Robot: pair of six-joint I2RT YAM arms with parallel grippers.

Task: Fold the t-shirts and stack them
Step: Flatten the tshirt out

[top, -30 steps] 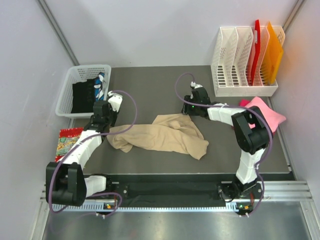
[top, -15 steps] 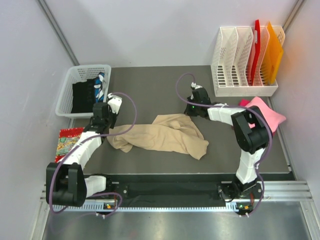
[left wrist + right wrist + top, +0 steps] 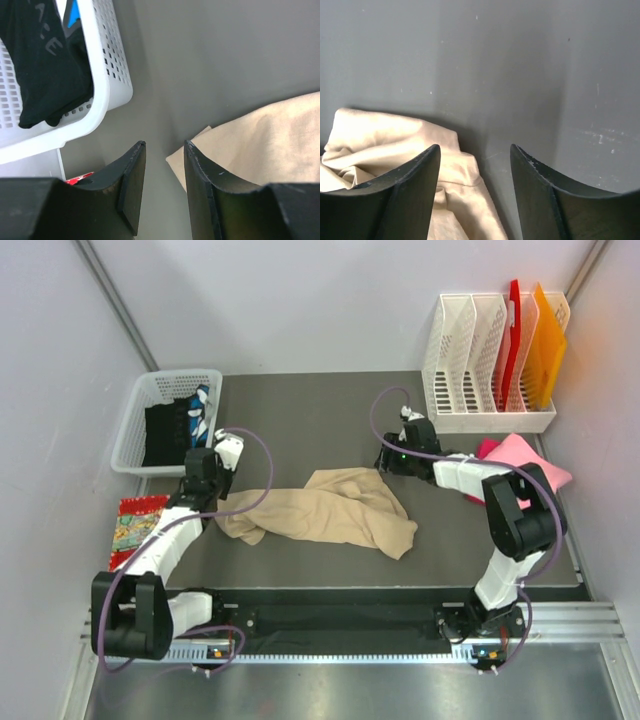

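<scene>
Top view: the tan t-shirt lies crumpled on the mat; the pink t-shirt sits well to its right; the left gripper is at its left end, the right gripper just past its far right edge. Left wrist: jaws parted, empty, the tan corner beside one finger; closing may pinch only hem. Right wrist: jaws wide, empty, beside the tan t-shirt; closing here would likely miss.

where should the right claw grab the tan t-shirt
Pinch the tan t-shirt at its bunched far edge, nearest the right claw. Come down from the far right side: that fold humps up off the table, so the open claw can probably straddle it.
</scene>
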